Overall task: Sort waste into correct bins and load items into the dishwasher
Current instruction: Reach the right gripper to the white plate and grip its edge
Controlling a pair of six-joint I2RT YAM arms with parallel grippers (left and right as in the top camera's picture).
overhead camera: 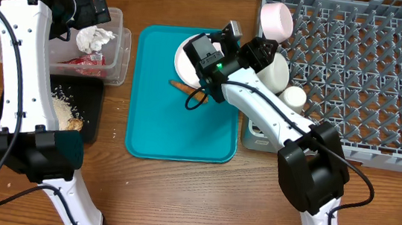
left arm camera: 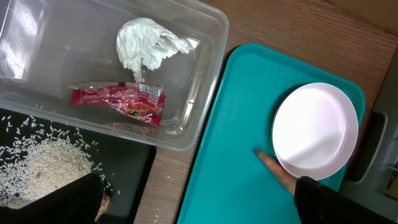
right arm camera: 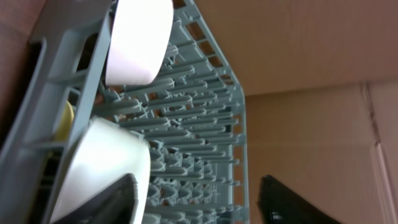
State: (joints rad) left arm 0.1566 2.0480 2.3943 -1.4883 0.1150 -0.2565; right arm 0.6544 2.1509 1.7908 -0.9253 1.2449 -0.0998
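On the teal tray [overhead camera: 147, 122], against the near rim of the white plate [overhead camera: 185, 60]: orange stick [left arm camera: 273, 169], lying flat, the one piece of waste not yet in a bin.

Long axis runs roughly across the tray, left to right from the robot's side, slightly slanted. In the left wrist view its tapered tip points toward the clear tub [left arm camera: 205, 74]. The other end is hidden under a dark shape.

Right fingers [right arm camera: 118, 199]: spread wide, nothing between them, at the left edge of the grey rack [overhead camera: 354, 76]. A white bowl [right arm camera: 106, 162] stands on edge there, touching or just beside one finger; cannot tell which. From these fingers the stick lies to the robot's left and nearer the base. The right forearm crosses over its right end.

Left fingers [overhead camera: 98, 8]: spread wide, empty, above the clear tub. The stick lies to their right, past the tray's edge.

Judgement: the right fingers look somewhat nearer, but the black tray [overhead camera: 74, 107] holding the rice sits on the left arm's side. Either hand should close across the stick's short axis. The plate rim leaves little room on the far side.
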